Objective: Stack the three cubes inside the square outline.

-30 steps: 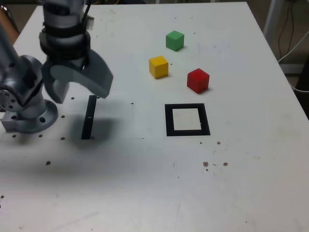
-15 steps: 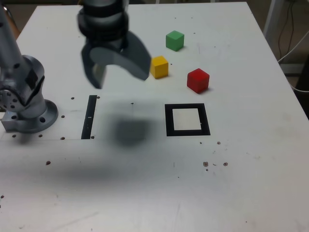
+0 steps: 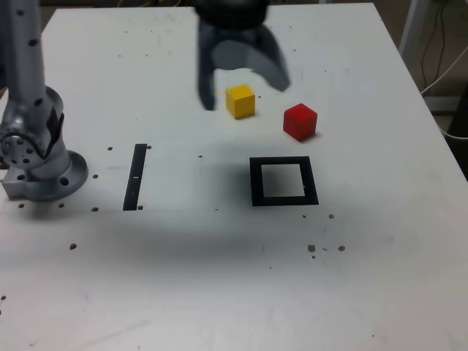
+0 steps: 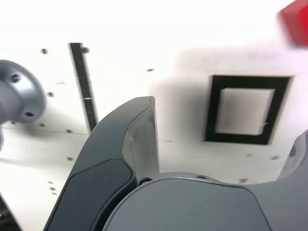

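White table (image 3: 219,292), speckled with small dark marks. Gripper (image 3: 245,77) blurred, jaws spread wide, holding nothing, raised above middle of table. Yellow cube (image 3: 240,101) just beside it; red cube (image 3: 300,121) near, toward exterior view's right. Green cube not visible, likely behind gripper. Square outline (image 3: 284,181) empty, nearer camera than cubes. Black strip (image 3: 134,177) well apart. Arm base (image 3: 40,157) cut off by frame edge. Wrist view: red cube cropped.
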Robot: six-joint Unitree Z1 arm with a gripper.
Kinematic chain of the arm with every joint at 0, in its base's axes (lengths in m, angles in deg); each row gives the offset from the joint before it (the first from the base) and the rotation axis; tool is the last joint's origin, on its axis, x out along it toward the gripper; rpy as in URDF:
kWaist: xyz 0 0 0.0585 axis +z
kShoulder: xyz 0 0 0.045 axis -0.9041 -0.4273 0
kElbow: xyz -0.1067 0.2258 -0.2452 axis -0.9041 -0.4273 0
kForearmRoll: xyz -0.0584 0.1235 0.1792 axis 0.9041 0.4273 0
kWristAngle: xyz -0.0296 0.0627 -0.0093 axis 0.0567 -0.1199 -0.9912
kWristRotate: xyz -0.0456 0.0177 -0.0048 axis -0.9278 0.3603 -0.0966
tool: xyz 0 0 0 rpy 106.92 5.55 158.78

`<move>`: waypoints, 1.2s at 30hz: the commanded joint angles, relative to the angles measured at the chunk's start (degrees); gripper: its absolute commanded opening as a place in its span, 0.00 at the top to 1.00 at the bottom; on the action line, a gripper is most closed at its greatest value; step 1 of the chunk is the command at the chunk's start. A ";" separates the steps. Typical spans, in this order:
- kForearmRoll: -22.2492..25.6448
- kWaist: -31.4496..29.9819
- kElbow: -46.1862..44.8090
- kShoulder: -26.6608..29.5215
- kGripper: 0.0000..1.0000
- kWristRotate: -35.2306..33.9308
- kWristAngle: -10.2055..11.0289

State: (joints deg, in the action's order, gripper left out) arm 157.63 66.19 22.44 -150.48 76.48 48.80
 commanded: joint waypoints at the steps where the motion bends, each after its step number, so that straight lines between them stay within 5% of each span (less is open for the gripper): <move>1: 0.35 1.79 6.66 -2.60 0.01 -0.19 -0.54; 16: -2.84 11.36 14.28 -15.70 0.01 -3.81 -3.51; 36: -9.48 10.72 11.82 -21.81 0.06 -4.93 -4.29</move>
State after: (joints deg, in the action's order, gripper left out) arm 148.27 76.94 33.96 -172.00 71.65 44.33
